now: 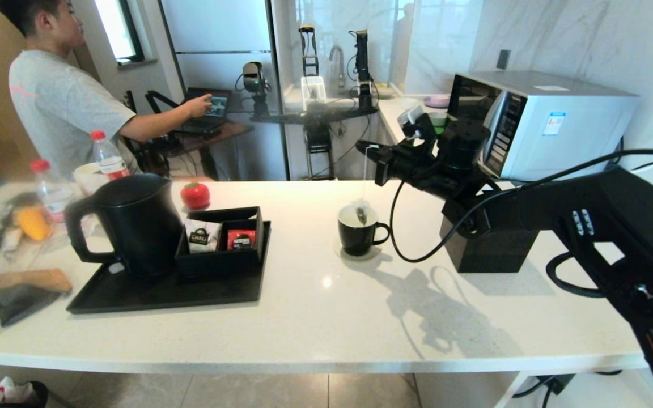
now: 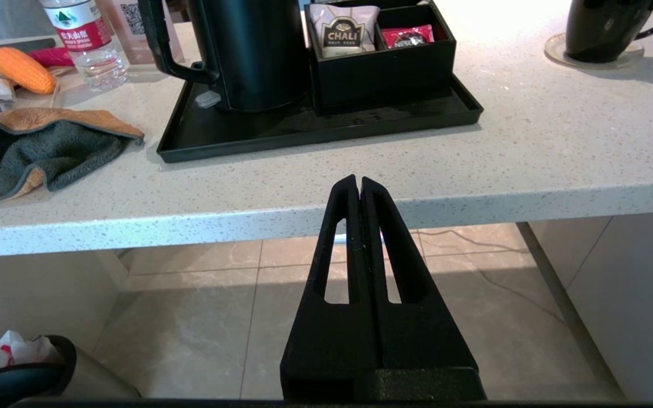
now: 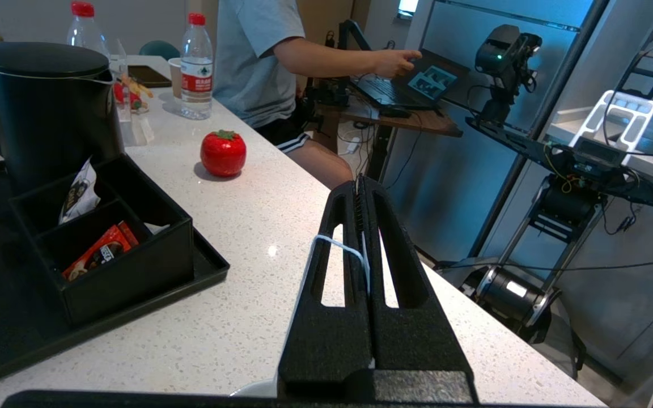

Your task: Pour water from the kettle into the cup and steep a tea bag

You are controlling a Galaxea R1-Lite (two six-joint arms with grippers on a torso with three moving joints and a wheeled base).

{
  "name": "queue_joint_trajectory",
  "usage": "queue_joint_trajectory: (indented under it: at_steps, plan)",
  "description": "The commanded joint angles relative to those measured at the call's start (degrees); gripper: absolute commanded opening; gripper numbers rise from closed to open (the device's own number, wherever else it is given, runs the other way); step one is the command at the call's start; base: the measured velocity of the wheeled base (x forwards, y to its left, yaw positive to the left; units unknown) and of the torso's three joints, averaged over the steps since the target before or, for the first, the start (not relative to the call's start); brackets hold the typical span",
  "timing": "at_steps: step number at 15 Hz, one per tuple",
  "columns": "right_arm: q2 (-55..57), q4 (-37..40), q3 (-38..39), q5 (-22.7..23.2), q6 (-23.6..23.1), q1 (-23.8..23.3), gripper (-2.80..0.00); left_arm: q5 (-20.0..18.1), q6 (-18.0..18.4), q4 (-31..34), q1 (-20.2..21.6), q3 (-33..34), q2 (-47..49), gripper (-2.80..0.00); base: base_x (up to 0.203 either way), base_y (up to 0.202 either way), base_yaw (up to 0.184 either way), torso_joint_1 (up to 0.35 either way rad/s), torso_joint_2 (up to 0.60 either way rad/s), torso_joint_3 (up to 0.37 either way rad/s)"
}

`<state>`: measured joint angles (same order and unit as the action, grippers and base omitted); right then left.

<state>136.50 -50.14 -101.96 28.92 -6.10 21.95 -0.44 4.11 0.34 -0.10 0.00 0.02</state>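
The black cup stands on a round coaster mid-counter. The pale tea bag hangs at the cup's mouth, partly inside it. Its thin string runs straight up to my right gripper, which hovers above the cup and is shut on the string. In the right wrist view that gripper shows the string looped over one finger and pinched between both. The matte black kettle stands upright on the black tray at the left. My left gripper is shut and empty, low before the counter's front edge.
A black box on the tray holds a white CHALI packet and a red packet. A red tomato-shaped thing, bottles and a folded cloth lie left. A black block and microwave stand right.
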Motion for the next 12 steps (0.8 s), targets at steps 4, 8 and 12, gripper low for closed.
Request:
queue_joint_trajectory:
  at_steps: [4,8,12]
  plan:
    - [-0.07,-1.76,3.34,0.18,-0.23,-1.12,-2.8,0.0,0.02,0.01,0.01,0.0,-0.02,-2.8,0.0,0.0,0.0,0.0,0.0,0.0]
    - [-0.53,-4.63,7.51,0.18,-0.23,-2.01,-2.8,0.0,0.02,0.01,0.01,0.0,-0.02,-2.8,0.0,0.0,0.0,0.0,0.0,0.0]
    - [-0.89,-4.7,7.55,0.18,-0.23,-2.52,-2.8,0.0,0.02,0.01,0.01,0.0,-0.02,-2.8,0.0,0.0,0.0,0.0,0.0,0.0]
